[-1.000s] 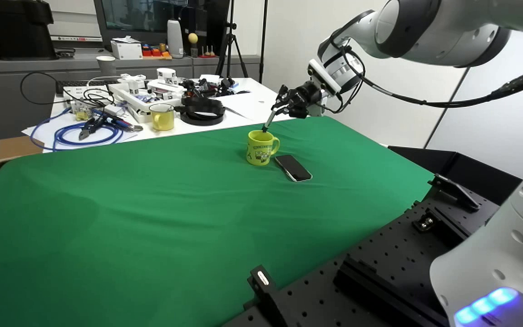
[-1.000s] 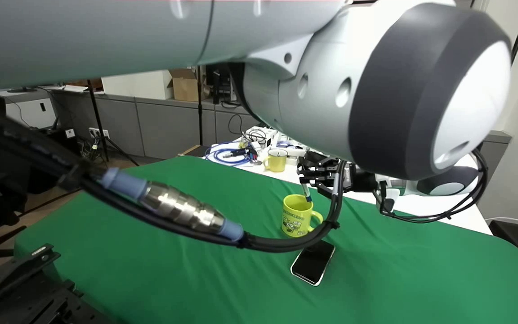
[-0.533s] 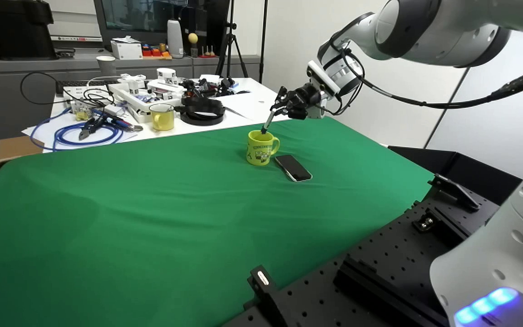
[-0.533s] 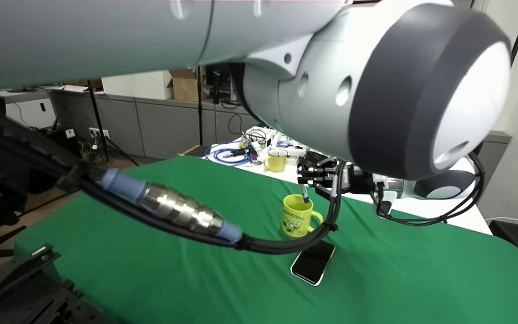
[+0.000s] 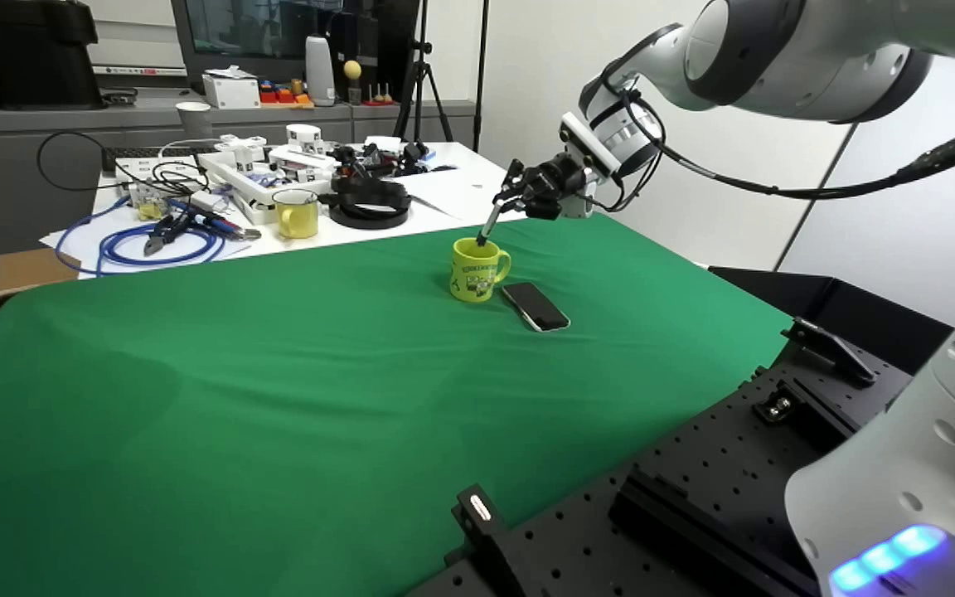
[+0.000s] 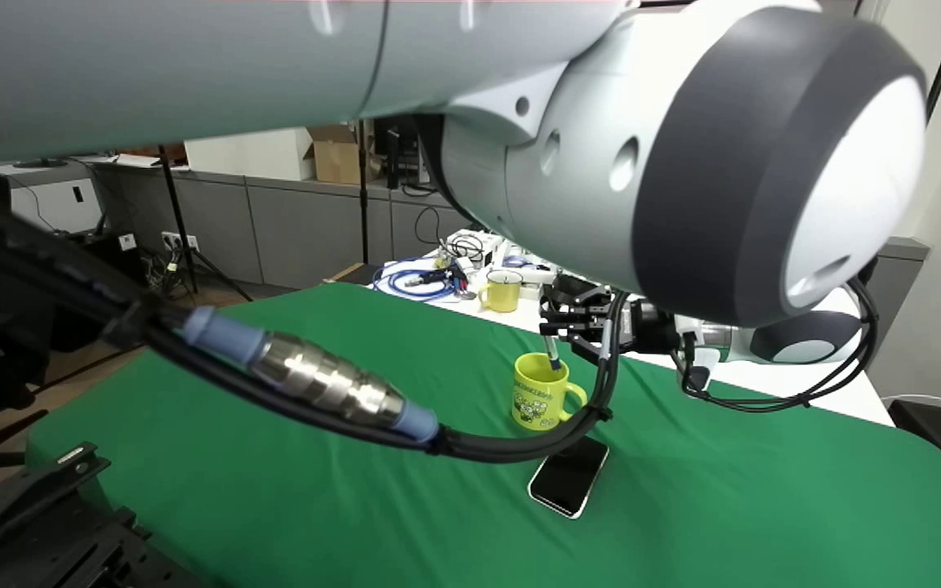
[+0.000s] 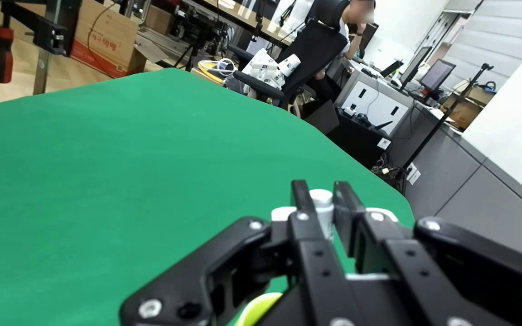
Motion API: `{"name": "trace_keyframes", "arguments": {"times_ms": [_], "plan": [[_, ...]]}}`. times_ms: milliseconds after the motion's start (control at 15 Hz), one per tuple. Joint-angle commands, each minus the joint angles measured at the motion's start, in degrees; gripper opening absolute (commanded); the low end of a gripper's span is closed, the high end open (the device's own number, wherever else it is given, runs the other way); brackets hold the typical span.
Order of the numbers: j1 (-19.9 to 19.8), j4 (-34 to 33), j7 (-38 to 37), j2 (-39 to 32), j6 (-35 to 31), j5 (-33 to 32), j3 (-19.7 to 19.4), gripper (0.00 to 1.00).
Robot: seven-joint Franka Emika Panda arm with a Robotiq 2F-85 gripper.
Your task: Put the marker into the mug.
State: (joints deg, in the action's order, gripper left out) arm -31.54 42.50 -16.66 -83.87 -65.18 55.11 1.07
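"Standing leftmost on the green cloth (image 5: 278, 398)?"
"The yellow-green mug (image 5: 470, 276), upright."
"And the marker (image 5: 490, 222)?"
"Tilted, dark tip at the mug's mouth, upper end pinched by the gripper (image 5: 502, 199)."
"Farther right?"
"A phone (image 5: 536, 307), just beside the mug."

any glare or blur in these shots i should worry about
In an exterior view, the blue base lights bloom; in an exterior view, the cable connector throws metallic glints; in the wrist view, print on the marker is too soft to read, and a person's face is blurred out.
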Motion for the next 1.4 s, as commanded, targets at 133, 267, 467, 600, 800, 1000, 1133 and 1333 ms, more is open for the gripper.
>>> {"name": "trace_keyframes", "arguments": {"times_ms": [133,267,467,600,800,1000,1133,1333], "plan": [[0.0,1.1,-0.6,0.0,-1.3,0.5,0.2,0.04],[0.0,1.3,-0.8,0.0,-1.7,0.8,0.2,0.04],[-0.2,0.9,-1.3,0.0,-1.4,0.8,0.3,0.43],[-0.2,1.9,0.0,1.5,-1.1,0.2,0.0,0.48],[-0.8,7.7,5.0,7.6,1.0,-1.2,-0.8,0.68],[-1.9,14.1,12.7,14.4,4.7,-2.8,-2.1,0.88],[-2.7,18.3,16.3,18.7,6.3,-3.8,-3.3,0.99],[-2.9,13.8,14.7,15.8,6.5,-3.0,-3.0,0.98]]}}
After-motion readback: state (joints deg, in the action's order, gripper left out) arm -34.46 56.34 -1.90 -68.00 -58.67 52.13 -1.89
